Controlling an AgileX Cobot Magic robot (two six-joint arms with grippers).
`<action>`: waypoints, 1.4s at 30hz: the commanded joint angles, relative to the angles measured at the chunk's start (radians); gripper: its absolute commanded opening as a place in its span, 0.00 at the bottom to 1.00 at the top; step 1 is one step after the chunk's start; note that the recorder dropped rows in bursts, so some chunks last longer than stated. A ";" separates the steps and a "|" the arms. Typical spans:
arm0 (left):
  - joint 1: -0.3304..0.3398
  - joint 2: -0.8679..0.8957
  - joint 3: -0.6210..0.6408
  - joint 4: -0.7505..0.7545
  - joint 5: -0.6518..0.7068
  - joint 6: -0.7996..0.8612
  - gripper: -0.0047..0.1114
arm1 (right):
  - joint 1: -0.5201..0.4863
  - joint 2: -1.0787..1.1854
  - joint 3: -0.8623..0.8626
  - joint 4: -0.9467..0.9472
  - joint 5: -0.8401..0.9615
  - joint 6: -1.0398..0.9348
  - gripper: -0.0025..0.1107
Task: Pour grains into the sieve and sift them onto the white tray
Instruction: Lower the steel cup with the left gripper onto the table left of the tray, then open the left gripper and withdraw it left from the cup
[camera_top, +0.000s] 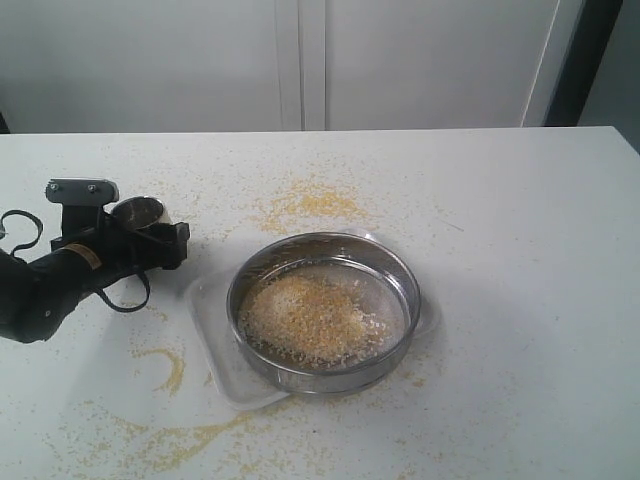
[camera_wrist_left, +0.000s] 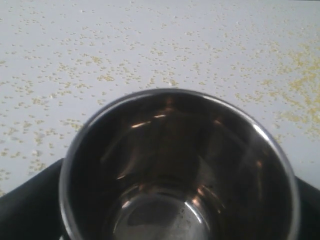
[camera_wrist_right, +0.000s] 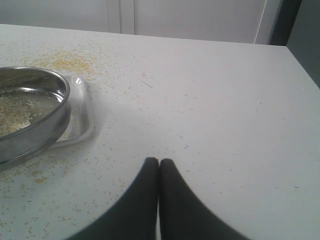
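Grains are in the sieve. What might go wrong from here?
The sieve nearly covers the white tray, so shaking may scatter grains past its rim onto the littered table. The right gripper is shut and must open before gripping the sieve. The left gripper holds the steel cup.

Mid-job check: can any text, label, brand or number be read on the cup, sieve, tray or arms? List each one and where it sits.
No text can be read in any view.
steel cup: no print shows inside it or on its rim.
sieve and white tray: no markings show.
yellow band on the left arm: possibly a label, too small to read.
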 joint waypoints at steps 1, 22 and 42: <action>0.003 0.000 0.004 -0.003 -0.014 -0.004 0.89 | -0.008 -0.006 0.005 0.002 -0.006 -0.004 0.02; 0.003 -0.145 0.004 0.051 0.201 -0.029 0.91 | -0.008 -0.006 0.005 0.002 -0.006 -0.004 0.02; 0.003 -0.614 0.004 0.058 0.827 0.032 0.09 | -0.008 -0.006 0.005 0.002 -0.006 -0.004 0.02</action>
